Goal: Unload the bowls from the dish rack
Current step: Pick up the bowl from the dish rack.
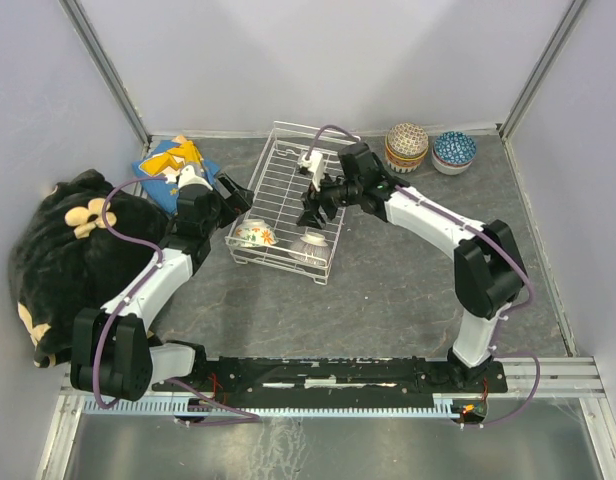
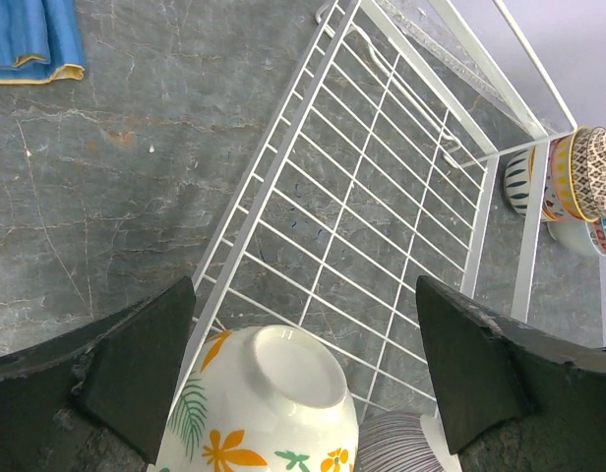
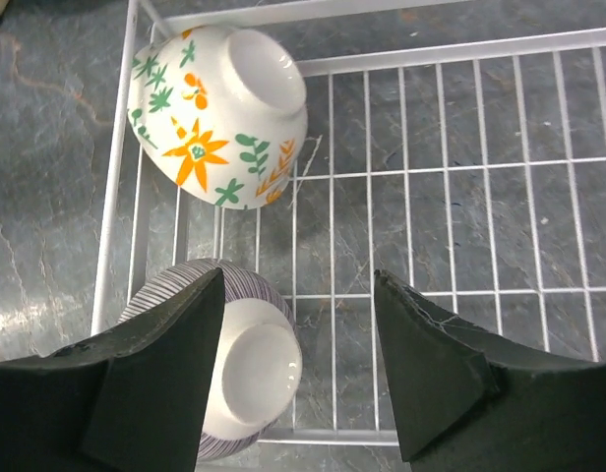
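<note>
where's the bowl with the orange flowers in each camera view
Top external: the floral bowl sits in the near left corner of the dish rack.
Left wrist: the floral bowl is at bottom centre, base up.
Right wrist: the floral bowl is at upper left, base up.
Shared landmark: the striped bowl next to it in the rack.

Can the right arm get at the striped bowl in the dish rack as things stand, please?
Probably yes. The right gripper hangs open over the striped bowl, which lies upside down in a corner of the dish rack. Nothing lies between them, and the floral bowl sits apart.
</note>
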{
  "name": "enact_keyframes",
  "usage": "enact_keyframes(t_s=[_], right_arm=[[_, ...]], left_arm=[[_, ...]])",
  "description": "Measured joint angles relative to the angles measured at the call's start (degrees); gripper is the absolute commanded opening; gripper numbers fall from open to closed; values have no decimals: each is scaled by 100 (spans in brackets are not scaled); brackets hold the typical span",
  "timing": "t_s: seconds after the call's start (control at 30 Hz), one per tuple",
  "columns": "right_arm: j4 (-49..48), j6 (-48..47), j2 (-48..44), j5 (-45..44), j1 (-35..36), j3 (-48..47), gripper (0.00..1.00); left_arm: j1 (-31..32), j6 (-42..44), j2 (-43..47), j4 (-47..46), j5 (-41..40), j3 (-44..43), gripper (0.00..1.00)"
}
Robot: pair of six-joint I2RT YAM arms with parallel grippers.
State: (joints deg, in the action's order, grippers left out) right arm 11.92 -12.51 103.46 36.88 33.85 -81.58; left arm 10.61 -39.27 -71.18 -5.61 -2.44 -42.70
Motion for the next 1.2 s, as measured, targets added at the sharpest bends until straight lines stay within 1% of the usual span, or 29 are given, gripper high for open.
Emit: enact_keyframes(t_s=[0.17,0.27,0.4,0.7,1.2], right_arm=[[225,-498,365,278,201,-201,74],[243,-682,516,367,289,-247,76],[236,-883,669,404,367,-299,77],[177,-1110,780,188,588,-407,78],[52,-1349,1108,378,678,-564,79]], left_arm=[[0,15,-2,2,-2,2,99],[0,20,-2,4,-2,2,99],[0,24,-7,4,-7,2,99],[0,26,-46,15,-17,2,99],[0,28,-52,122,-46,2,99]])
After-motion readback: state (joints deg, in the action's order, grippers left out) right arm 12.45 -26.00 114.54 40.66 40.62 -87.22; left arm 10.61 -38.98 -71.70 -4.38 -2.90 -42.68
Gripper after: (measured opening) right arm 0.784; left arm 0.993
